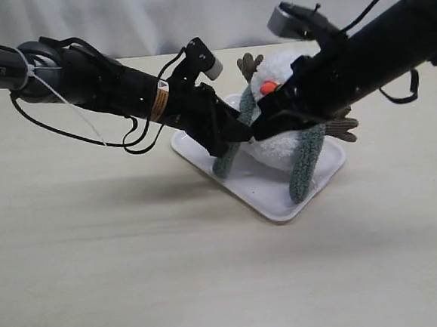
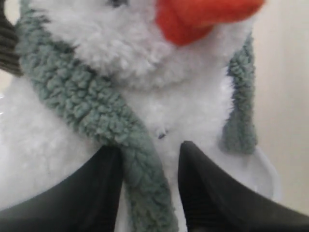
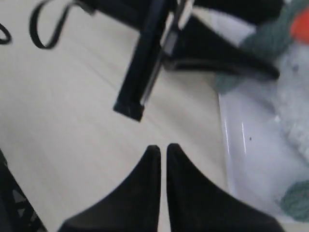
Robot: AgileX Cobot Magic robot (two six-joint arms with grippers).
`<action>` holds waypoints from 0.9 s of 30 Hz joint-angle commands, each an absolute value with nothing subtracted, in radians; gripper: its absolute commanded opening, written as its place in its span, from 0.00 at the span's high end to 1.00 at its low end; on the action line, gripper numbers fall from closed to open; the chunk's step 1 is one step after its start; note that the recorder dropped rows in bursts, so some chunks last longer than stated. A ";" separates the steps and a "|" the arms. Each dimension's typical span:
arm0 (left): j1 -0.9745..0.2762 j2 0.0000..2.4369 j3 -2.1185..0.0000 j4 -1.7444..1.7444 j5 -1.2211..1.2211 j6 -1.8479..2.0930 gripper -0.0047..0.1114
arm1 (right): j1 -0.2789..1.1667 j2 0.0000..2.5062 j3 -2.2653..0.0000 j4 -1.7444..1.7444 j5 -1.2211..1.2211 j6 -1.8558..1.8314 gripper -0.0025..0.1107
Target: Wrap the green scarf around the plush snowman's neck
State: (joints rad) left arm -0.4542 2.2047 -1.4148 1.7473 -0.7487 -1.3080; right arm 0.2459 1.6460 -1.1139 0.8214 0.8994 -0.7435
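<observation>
Scarf (image 2: 91, 111), soft and light, is best pinched at a hanging end; left end effector (image 2: 147, 150) straddles one, jaws apart; right end effector (image 3: 161, 147) is together, empty.

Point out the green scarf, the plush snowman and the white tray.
green scarf (image 1: 304, 168), exterior view, hanging end on the view's right.
plush snowman (image 1: 276, 150), exterior view, lower body ball.
white tray (image 1: 260, 189), exterior view, bare floor near front corner.

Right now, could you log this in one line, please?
green scarf round neck of plush snowman | left gripper open astride one end | right gripper shut, empty
</observation>
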 commanded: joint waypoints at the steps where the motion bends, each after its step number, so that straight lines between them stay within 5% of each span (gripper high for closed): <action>1: -0.455 2.194 -1.430 1.744 -0.867 -1.317 0.65 | 0.247 1.567 -1.150 0.783 0.785 -0.779 0.94; 10: -0.455 2.194 -1.430 1.744 -0.917 -1.347 0.65 | 0.247 1.550 -1.150 0.575 0.572 -0.642 0.94; 27: -0.455 2.209 -1.430 1.744 -0.941 -1.405 0.65 | 0.247 1.588 -1.150 0.540 0.571 -0.590 0.94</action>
State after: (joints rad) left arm -0.4542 2.2066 -1.4252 1.7492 -0.9459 -1.3931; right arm 0.2459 1.5867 -1.1499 0.5485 0.5798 -0.5899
